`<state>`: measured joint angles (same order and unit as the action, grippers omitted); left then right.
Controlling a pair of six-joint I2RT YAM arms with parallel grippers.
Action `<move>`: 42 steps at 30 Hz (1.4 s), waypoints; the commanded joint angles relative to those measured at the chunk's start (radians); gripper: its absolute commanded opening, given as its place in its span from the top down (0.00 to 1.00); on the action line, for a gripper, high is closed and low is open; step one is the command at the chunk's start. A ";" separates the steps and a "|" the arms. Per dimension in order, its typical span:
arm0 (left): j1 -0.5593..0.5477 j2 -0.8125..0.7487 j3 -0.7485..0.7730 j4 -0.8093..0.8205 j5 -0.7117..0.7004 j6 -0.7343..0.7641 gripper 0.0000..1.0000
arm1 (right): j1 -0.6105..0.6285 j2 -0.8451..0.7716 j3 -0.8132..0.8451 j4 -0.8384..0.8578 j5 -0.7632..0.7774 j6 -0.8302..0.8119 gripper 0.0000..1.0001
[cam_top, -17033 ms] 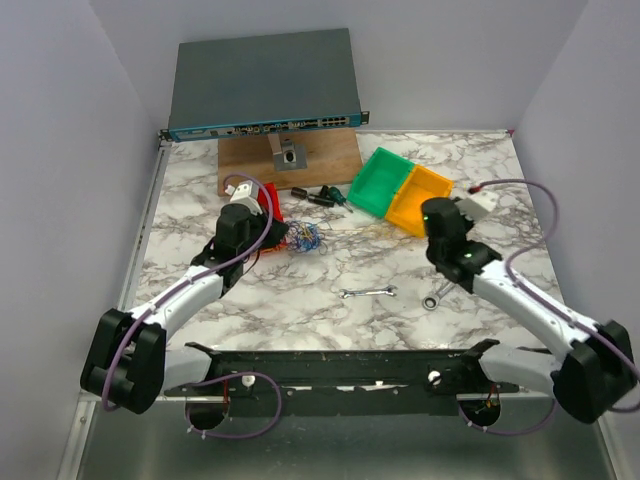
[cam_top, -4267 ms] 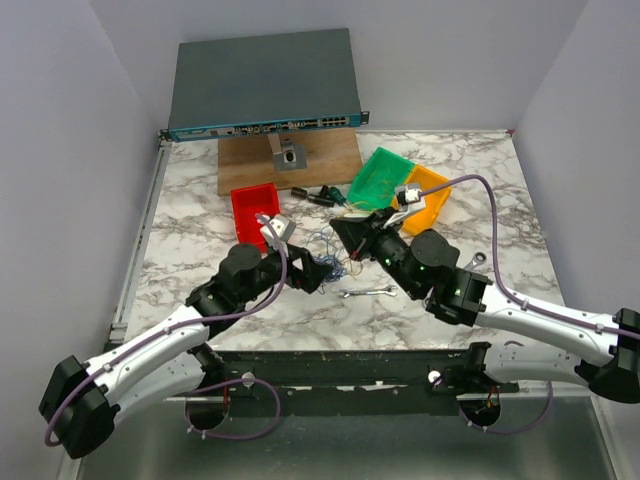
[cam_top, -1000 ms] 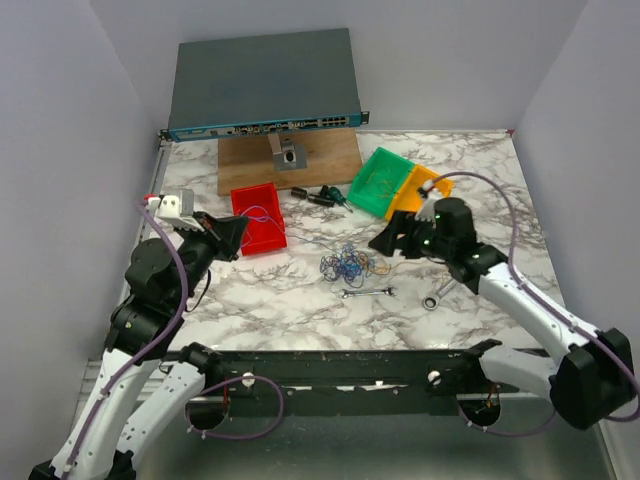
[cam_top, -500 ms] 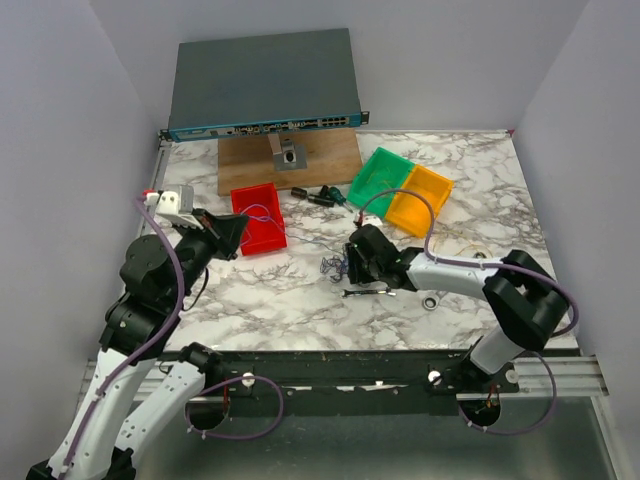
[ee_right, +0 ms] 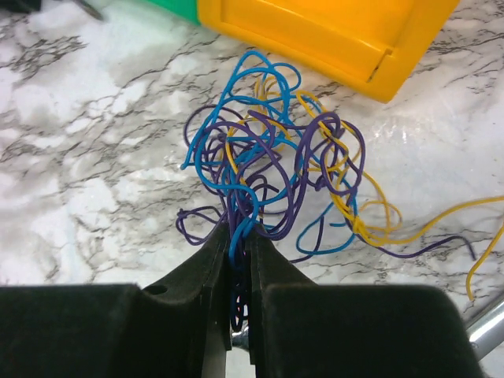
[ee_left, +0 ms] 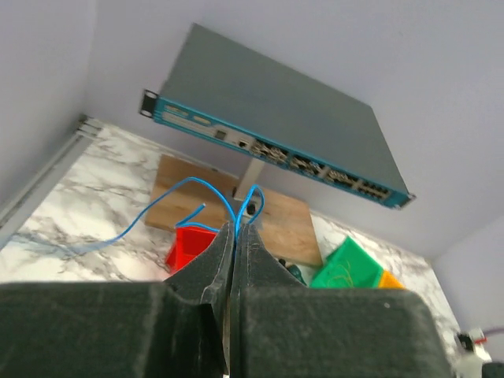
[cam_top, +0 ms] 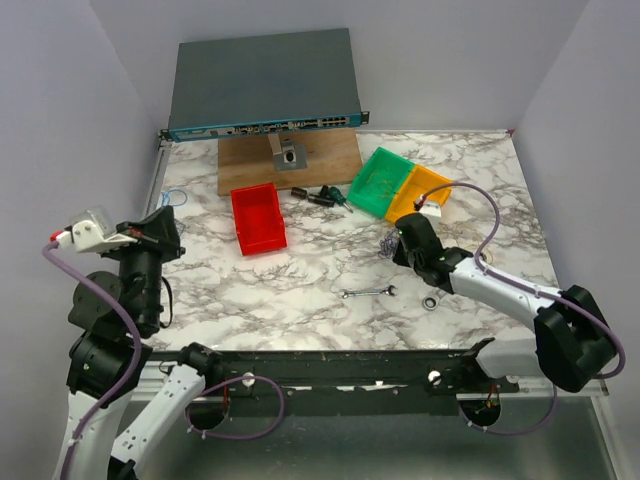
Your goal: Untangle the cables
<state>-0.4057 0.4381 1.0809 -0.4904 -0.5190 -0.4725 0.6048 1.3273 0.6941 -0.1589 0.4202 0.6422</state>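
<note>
Red bin (cam_top: 258, 218), green bin (cam_top: 380, 182) and yellow bin (ee_right: 331, 31) sit on the marble table (cam_top: 300, 275). I can make out thin yellowish strands in the green one, but I cannot tell what the others hold. Lettering on the network switch (cam_top: 262, 85) is too small for me to read. My left gripper (ee_left: 235, 230) is pinched tight on a single blue cable (ee_left: 189, 180) looping out of its tips. My right gripper (ee_right: 239, 236) is nipped onto the tangle (ee_right: 260, 150) of blue, purple and yellow cables, just beside the yellow bin.
</note>
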 commanded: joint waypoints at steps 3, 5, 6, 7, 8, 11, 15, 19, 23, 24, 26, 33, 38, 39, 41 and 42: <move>0.004 0.112 -0.034 0.022 0.270 0.035 1.00 | 0.006 -0.069 -0.005 0.002 -0.102 -0.026 0.93; 0.004 0.149 -0.020 0.005 0.277 0.034 1.00 | 0.006 -0.094 -0.011 0.011 -0.115 -0.044 0.92; 0.004 0.164 -0.016 0.003 0.280 0.035 1.00 | 0.007 -0.103 -0.014 0.014 -0.119 -0.051 0.92; 0.004 0.173 -0.016 0.009 0.285 0.035 1.00 | 0.007 -0.115 -0.014 0.014 -0.121 -0.057 0.91; 0.004 0.181 -0.020 0.025 0.291 0.037 1.00 | 0.007 -0.122 -0.018 0.020 -0.128 -0.065 0.91; 0.005 0.211 -0.020 0.054 0.315 0.037 1.00 | 0.007 -0.140 -0.027 0.044 -0.154 -0.087 0.90; 0.003 0.272 -0.011 0.089 0.347 0.034 1.00 | 0.007 -0.148 -0.028 0.063 -0.180 -0.101 0.90; 0.004 0.344 0.016 0.126 0.327 0.069 1.00 | 0.007 -0.146 -0.023 0.080 -0.190 -0.113 0.90; 0.009 0.428 0.080 0.123 0.277 0.099 1.00 | 0.007 -0.139 -0.015 0.097 -0.207 -0.119 0.90; 0.013 0.450 0.091 0.124 0.274 0.100 1.00 | 0.008 -0.137 -0.013 0.100 -0.213 -0.120 0.90; 0.018 0.487 0.092 0.138 0.274 0.097 1.00 | 0.007 -0.137 -0.009 0.106 -0.233 -0.126 0.90; 0.030 0.555 0.070 0.169 0.268 0.055 1.00 | 0.007 -0.166 -0.010 0.108 -0.271 -0.135 0.90; 0.037 0.572 0.064 0.172 0.227 0.061 1.00 | 0.007 -0.196 -0.011 0.102 -0.293 -0.139 0.90; 0.039 0.576 0.061 0.177 0.222 0.061 1.00 | 0.007 -0.201 -0.011 0.102 -0.298 -0.138 0.90; 0.044 0.585 0.055 0.183 0.211 0.057 1.00 | 0.007 -0.203 -0.011 0.102 -0.307 -0.138 0.90; 0.045 0.591 0.053 0.189 0.211 0.057 1.00 | 0.006 -0.204 -0.011 0.101 -0.309 -0.136 0.90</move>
<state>-0.3729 1.0107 1.1461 -0.3408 -0.2604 -0.4107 0.6075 1.1427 0.6773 -0.0757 0.1497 0.5217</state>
